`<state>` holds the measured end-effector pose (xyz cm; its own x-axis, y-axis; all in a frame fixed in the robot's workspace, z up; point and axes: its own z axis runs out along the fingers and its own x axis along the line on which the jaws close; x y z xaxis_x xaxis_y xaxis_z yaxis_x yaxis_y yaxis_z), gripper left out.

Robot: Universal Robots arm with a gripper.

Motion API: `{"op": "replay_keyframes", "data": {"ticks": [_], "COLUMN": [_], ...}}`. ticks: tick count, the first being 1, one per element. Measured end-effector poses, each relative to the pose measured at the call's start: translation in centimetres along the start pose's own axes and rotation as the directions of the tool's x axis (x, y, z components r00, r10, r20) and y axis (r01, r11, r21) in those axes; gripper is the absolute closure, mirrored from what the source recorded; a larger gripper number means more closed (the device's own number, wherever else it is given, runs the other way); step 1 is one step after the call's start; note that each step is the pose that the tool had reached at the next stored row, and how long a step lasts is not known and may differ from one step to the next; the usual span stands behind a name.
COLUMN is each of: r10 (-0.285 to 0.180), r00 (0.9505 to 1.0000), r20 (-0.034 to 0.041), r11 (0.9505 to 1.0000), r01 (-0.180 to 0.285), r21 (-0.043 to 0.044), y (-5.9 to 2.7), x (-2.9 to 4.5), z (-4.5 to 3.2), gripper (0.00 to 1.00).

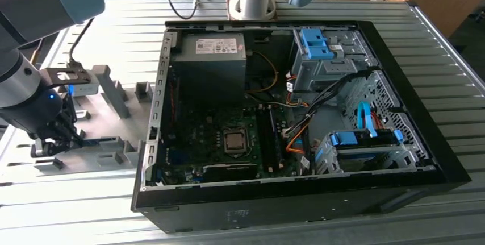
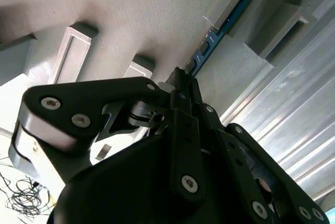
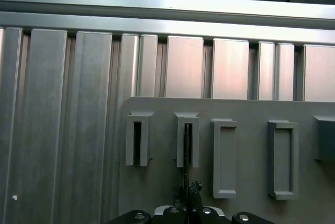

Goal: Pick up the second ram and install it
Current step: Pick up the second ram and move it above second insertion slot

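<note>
The second ram (image 2: 225, 22) is a thin blue-green stick standing on edge in a slot of the grey holder (image 2: 131, 14). In the first wrist view the ram (image 3: 186, 148) shows edge-on in the second slot of the holder (image 3: 246, 111). My gripper (image 2: 182, 77) is shut on the near end of the stick, fingertips pinched on both faces. In the exterior view my gripper (image 1: 57, 140) is low over the grey holder (image 1: 113, 97) at that view's left, with the stick (image 1: 97, 141) running out from it towards the case.
An open black computer case (image 1: 424, 142) lies on the ribbed metal table (image 1: 76, 211), to the exterior view's right of the holder. Its motherboard has long dark memory slots (image 1: 267, 137) beside the processor socket (image 1: 235, 141). Blue drive latches (image 1: 314, 43) and cables are inside.
</note>
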<state>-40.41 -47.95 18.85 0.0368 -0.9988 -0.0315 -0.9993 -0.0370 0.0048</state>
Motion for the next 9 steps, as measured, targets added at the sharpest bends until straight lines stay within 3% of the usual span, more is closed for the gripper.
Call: {"op": "replay_keyframes", "data": {"ticks": [9], "r10": [0.002], "r00": [1.0], "r20": [0.0001], "r11": [1.0], "r01": [-0.002], "r21": [0.0], "y": [0.0], "x": [0.0], "z": [0.01], "gripper": [0.86]}}
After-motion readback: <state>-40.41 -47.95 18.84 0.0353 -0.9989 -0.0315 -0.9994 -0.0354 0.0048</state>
